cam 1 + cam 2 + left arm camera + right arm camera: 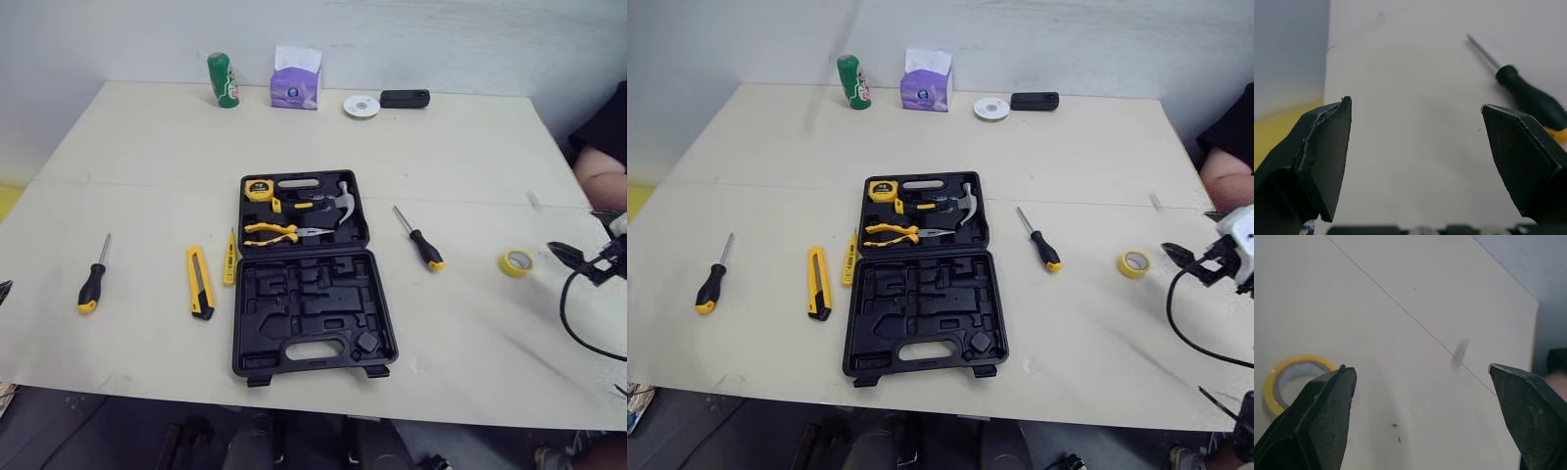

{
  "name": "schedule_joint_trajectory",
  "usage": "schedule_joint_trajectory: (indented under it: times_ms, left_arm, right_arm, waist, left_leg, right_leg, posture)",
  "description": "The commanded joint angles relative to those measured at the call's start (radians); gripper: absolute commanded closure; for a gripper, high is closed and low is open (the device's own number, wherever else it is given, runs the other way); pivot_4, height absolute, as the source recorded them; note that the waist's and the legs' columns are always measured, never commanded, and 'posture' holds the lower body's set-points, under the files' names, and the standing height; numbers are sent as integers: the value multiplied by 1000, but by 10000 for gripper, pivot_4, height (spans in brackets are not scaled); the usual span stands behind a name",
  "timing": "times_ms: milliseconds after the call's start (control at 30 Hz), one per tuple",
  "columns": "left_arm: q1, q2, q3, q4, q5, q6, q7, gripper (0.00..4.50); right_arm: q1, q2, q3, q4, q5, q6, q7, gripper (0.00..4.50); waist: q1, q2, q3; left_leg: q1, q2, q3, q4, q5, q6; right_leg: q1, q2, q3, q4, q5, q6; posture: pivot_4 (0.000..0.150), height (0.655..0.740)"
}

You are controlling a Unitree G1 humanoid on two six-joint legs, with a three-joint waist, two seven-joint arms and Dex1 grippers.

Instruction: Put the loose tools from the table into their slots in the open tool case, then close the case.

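Note:
The open black tool case [310,305] lies mid-table; its far half holds a tape measure [259,189], a hammer [341,201] and pliers [274,233], its near half has empty slots. Loose on the table are a black-handled screwdriver [91,284] at the left, a yellow utility knife [200,282], a small yellow tester pen [229,259], a second screwdriver [421,242] right of the case, and a yellow tape roll [516,261]. My right gripper [575,260] hovers open just right of the tape roll [1283,377]. My left gripper [1415,147] is open near the left screwdriver [1528,95].
Along the far edge stand a green can [223,79], a purple tissue box [296,83], a white disc [361,106] and a black device [405,98]. A person's arm [600,168] rests at the right edge. A black cable [573,328] loops below my right gripper.

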Motion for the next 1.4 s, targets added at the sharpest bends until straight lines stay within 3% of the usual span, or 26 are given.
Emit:
schedule_joint_trajectory:
  times_ms: [33,233,467,633,733,967,1000,1400]
  left_arm:
    - [-17,-7,-12,-100,-23,32,-2,383]
    - [-33,-35,-37,-239,-37,104,-6,383]
    - [-4,-98,-145,-645,-148,369,-29,383]
    - [-42,-134,-223,-804,-167,493,23,383]
    - [-85,-151,-291,-817,-127,509,41,9347]
    - [-181,-200,-446,-806,-73,603,94,42888]
    - [-196,-212,-468,-806,-73,613,92,44491]
    - [-349,-333,-605,-706,-61,727,98,44491]
  right_arm:
    - [-20,-3,-11,-79,33,9,43,0]
    - [-74,44,22,-158,42,59,112,0]
    - [-88,153,126,-434,109,302,278,0]
    - [-89,200,185,-540,110,417,313,0]
    - [-99,228,228,-558,94,423,339,9673]
    - [-146,297,295,-491,14,327,304,45000]
    - [-154,307,302,-476,-1,308,294,45000]
    - [-208,367,359,-366,-107,191,212,45000]
  waist:
    - [1,0,0]
    - [-1,0,0]
    - [3,0,0]
    - [13,0,1]
    - [17,0,1]
    - [29,0,1]
    - [30,0,1]
    - [30,0,1]
  left_leg:
    - [0,0,0,0,0,0]
    - [0,0,0,0,0,0]
    - [-1,0,0,1,1,1]
    - [-3,0,-3,1,1,0]
    - [-3,0,-3,2,1,0]
    - [-4,0,-2,3,1,0]
    - [-5,0,-2,3,1,0]
    - [-12,2,-6,16,1,1]
  right_leg:
    - [0,0,0,0,0,0]
    - [0,0,0,-1,0,0]
    - [0,0,0,1,0,0]
    - [0,0,1,0,0,0]
    - [0,1,0,-1,0,0]
    - [-1,2,-1,0,0,0]
    - [-2,2,-1,0,0,0]
    - [-3,5,-1,2,0,0]
  posture:
    - [1500,7400]
    - [1500,7400]
    - [1500,7400]
    - [1500,7400]
    - [1500,7400]
    - [1500,7400]
    - [1500,7400]
    - [1500,7400]
